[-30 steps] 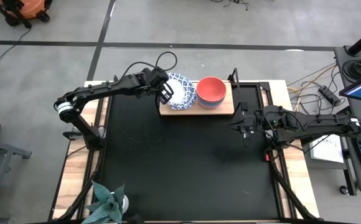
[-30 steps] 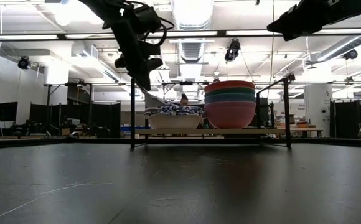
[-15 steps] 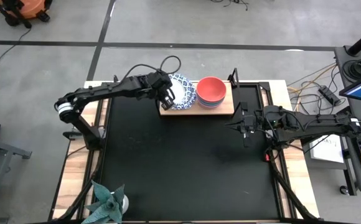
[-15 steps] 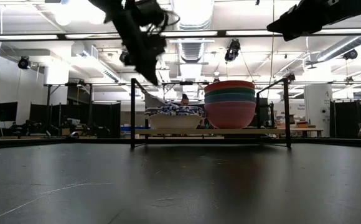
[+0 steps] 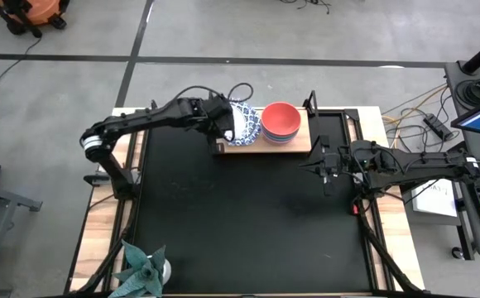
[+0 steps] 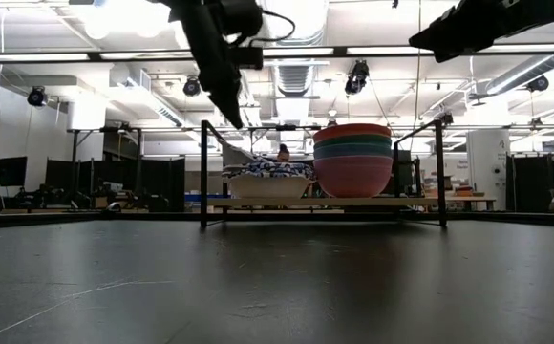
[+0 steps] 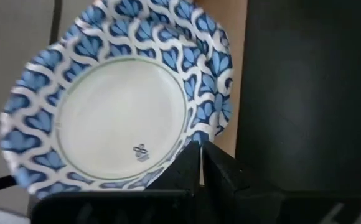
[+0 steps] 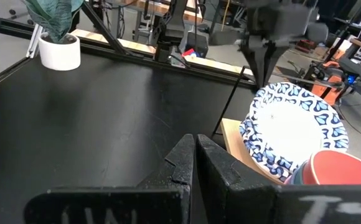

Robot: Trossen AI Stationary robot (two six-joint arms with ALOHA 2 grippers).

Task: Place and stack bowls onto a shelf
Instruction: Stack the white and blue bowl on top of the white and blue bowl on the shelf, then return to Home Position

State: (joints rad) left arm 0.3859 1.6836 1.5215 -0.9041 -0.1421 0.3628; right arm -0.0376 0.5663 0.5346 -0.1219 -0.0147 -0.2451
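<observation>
A stack of white bowls with blue scalloped rims (image 5: 247, 124) rests on the left half of the wooden shelf (image 5: 298, 146). A stack of plain bowls, red on top (image 5: 280, 122), stands on its right half, and pink, green and blue show below the red one in the low view (image 6: 352, 158). My left gripper (image 5: 227, 126) hangs over the white stack's left rim with its fingers shut and empty. In the low view (image 6: 236, 119) it is well above the bowls (image 6: 269, 177). My right gripper (image 5: 321, 163) is shut and empty, above the table to the right of the shelf.
A green spiky plant in a white pot (image 5: 143, 269) stands at the table's near left corner. Black posts rise at the shelf's corners (image 6: 202, 172). The black tabletop (image 5: 248, 223) stretches from the shelf to the near edge.
My left gripper has moved a little toward the table's right, from beside the white bowl stack to over its left rim, and has risen slightly. The bowls and my right arm have kept still.
</observation>
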